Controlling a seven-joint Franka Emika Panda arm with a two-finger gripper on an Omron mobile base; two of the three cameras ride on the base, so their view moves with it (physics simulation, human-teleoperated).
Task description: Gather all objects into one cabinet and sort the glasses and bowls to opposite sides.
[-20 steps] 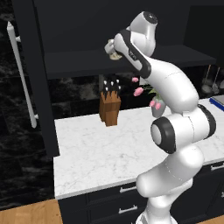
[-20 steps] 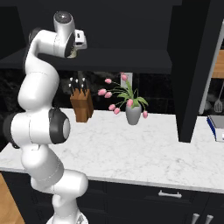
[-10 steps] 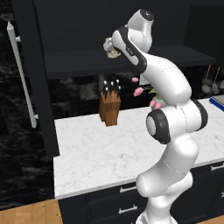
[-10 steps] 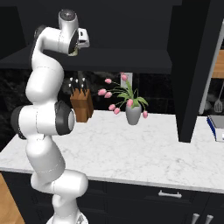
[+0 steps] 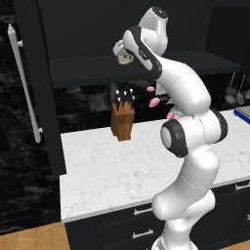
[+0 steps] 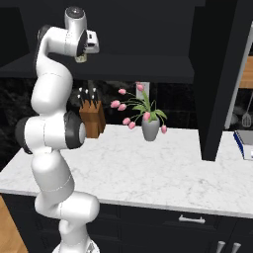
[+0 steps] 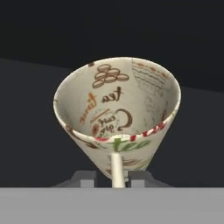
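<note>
Since a second ago your gripper (image 7: 112, 175) has stayed open, fingers now on either side of the cream mug's (image 7: 117, 114) handle. Mug sits right ahead, over the cabinet shelf (image 5: 88, 68); grasp comes first, lift next.

1. We see a home kitchen.
2. We see a white marble counter (image 5: 97, 171) with dark drawers (image 6: 163, 220) under it.
3. At the far side stands a wooden knife block (image 5: 122, 122), and right of it a vase of pink tulips (image 6: 148, 123).
4. Black cabinets (image 6: 217, 74) hang above, and cooking tools (image 5: 237, 90) hang at the far right.
</note>
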